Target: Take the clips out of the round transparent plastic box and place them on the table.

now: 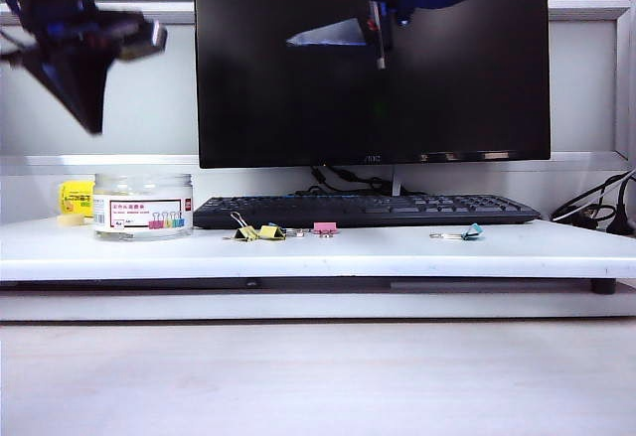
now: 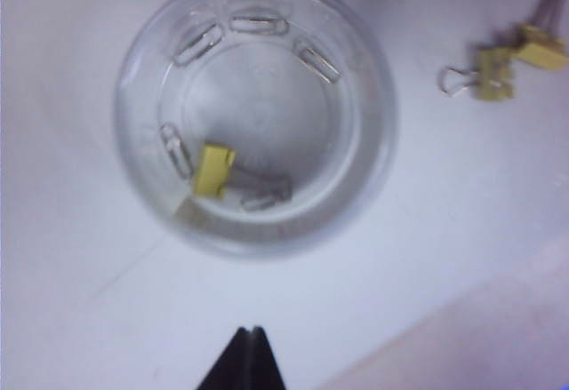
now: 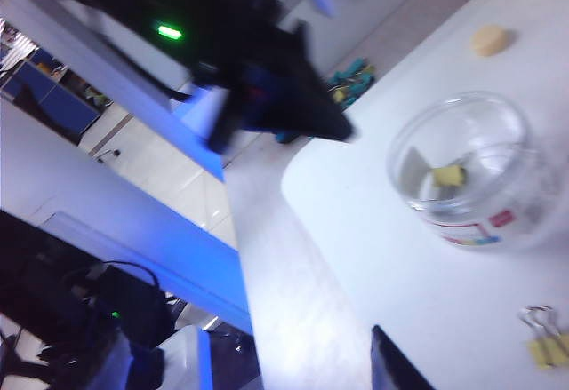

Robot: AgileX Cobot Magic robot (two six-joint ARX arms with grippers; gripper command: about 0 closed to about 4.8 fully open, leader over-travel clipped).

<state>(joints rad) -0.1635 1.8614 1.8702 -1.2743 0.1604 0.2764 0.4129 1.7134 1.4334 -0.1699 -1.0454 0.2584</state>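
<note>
Left gripper (image 2: 252,354) hangs high above the round transparent plastic box (image 2: 258,110), fingers pinched together, most likely with something thin between them; in the exterior view it sits up at the left (image 1: 84,78), blurred. Straight below it the box stands open on the white worktop (image 2: 107,319), label side facing front (image 1: 143,206). Inside the box lies one yellow clip (image 2: 215,171) with its wire handles away from the wall, plus several plain silver paper clips (image 2: 258,25) around the floor edge. Just beside the box on the worktop lie two more yellow clips (image 2: 511,61), touching each other, seen again in front of the keyboard (image 1: 368,211) at (image 1: 258,231). Right gripper (image 1: 383,29) is up in front of the dark monitor (image 1: 373,69), well apart from everything, jaws spread wide, holding nothing; only one dark finger tip (image 3: 396,368) shows in its own wrist view. A pink clip (image 1: 325,228) lies next to the yellow pair, a teal clip (image 1: 469,232) further right. A yellow roll (image 1: 76,201) sits behind the box.
</note>
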